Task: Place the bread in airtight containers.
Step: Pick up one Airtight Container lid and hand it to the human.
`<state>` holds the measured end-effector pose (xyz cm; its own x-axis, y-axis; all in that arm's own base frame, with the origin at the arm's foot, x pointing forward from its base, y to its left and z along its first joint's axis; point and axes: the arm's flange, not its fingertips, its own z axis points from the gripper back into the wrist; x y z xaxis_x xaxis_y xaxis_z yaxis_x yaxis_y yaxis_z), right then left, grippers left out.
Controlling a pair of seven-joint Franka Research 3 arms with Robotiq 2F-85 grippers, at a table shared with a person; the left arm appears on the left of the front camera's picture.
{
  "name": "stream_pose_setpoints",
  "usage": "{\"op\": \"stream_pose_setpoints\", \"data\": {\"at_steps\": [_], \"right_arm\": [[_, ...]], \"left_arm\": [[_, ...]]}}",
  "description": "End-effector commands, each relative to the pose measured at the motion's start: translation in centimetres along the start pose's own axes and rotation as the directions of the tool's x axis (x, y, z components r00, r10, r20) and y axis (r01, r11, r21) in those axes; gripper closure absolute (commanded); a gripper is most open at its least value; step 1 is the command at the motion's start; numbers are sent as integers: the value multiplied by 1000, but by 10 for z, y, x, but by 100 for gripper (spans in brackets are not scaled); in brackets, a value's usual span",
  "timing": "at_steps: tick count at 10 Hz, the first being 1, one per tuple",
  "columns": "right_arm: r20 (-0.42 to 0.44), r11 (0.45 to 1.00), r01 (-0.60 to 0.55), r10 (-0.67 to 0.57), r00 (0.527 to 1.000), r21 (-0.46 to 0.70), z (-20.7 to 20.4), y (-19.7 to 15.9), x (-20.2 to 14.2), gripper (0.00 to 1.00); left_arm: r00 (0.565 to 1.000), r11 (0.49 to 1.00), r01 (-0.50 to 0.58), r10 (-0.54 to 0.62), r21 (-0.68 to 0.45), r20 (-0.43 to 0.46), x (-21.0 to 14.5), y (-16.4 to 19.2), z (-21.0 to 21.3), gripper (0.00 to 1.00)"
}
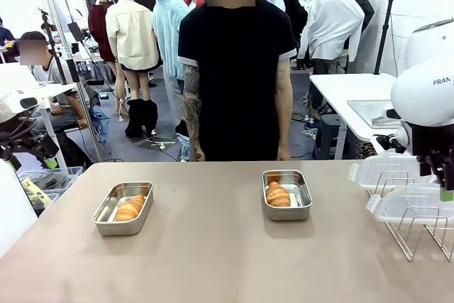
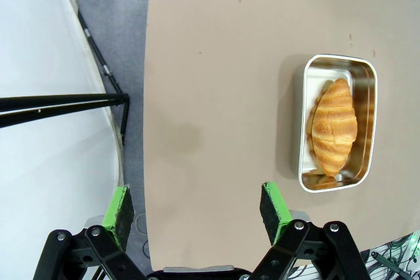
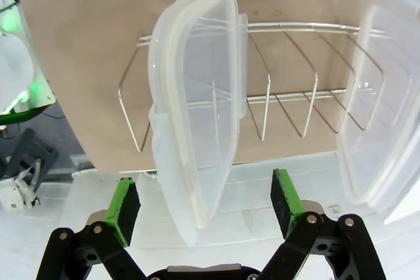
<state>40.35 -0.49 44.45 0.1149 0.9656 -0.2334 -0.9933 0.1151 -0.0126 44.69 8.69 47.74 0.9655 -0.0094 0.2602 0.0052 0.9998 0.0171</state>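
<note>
Bread is already in the boxes. The left croissant lies in the left box, and the right croissant lies in the right box. Both boxes sit flat on the bench, well apart, one on each side. We think this is so each arm can reach its own box. Neither box has a top on, so the bread is not sealed in.

The tops are on our right. The first lid stands on its edge in the rack, and the second lid leans in the rack beside it. We think they stand up like that so a tool can pinch a thin edge from above.

Our right tool hangs over the rack with its fingers spread wide. The first lid stands between the fingers, but the pads look clear of it, so nothing is held. It looks lined up to pinch that lid.

Our left tool is spread wide too and holds nothing. It hangs over the bench edge, near the left box but off to one side.

A person stands at the far side with arms down.

We think the next job is to grab a lid and press it onto a box.
</note>
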Motion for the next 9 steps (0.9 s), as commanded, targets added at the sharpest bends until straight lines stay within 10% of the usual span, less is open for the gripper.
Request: {"op": "stream_pose_setpoints", "data": {"at_steps": [1,5,9], "right_arm": [[22,1000,19,-20,1000,9,-11,-11,2,0],[54,999,1,1,999,-39,-24,-13,7,4],[53,999,5,-2,999,-48,-27,-13,14,81]], "left_arm": [[1000,1000,15,-15,-5,-3,-2,1,1,0],[1000,1000,15,-15,-5,-3,-2,1,1,0],[1000,1000,15,-15,-5,-3,-2,1,1,0]]}}
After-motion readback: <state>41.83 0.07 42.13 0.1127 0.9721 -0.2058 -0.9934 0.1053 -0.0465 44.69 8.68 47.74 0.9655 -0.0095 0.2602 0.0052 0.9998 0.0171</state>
